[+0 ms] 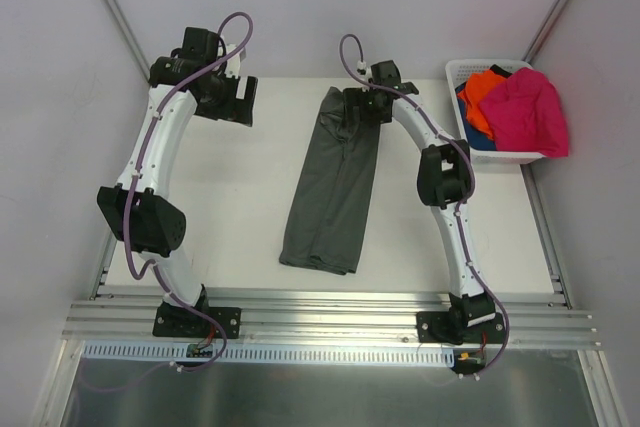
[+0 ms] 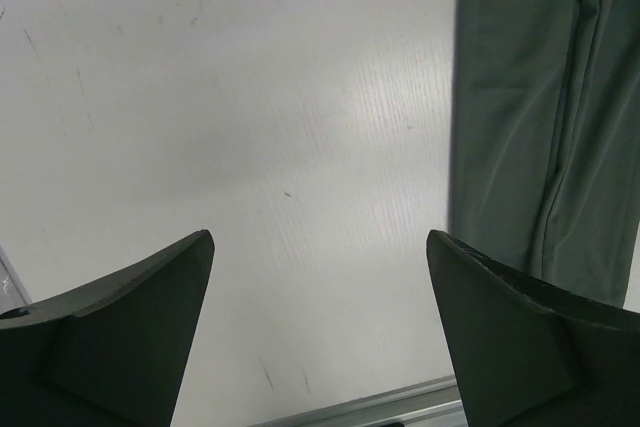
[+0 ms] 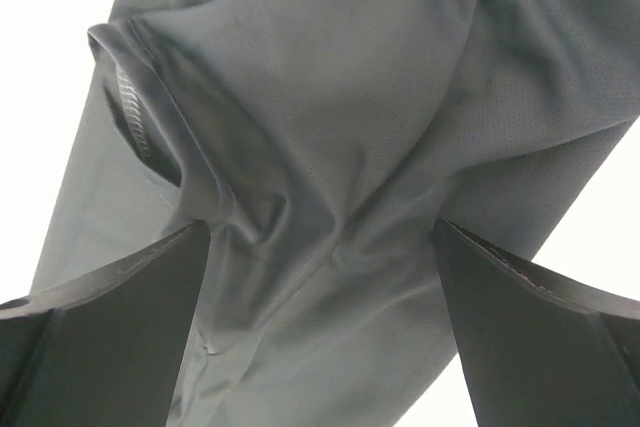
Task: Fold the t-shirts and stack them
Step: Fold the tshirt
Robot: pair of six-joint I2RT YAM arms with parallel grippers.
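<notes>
A dark grey-green t-shirt lies folded into a long narrow strip down the middle of the table. Its far end is rumpled. My right gripper is open just above that far end; the right wrist view shows the wrinkled cloth between its spread fingers. My left gripper is open and empty over bare table at the far left; its wrist view shows the shirt's edge to the right. A magenta-pink t-shirt, an orange one and a blue one are heaped in the basket.
A white lattice basket stands at the far right corner of the white table. Metal rails run along the near edge by the arm bases. Grey walls close in the sides and back.
</notes>
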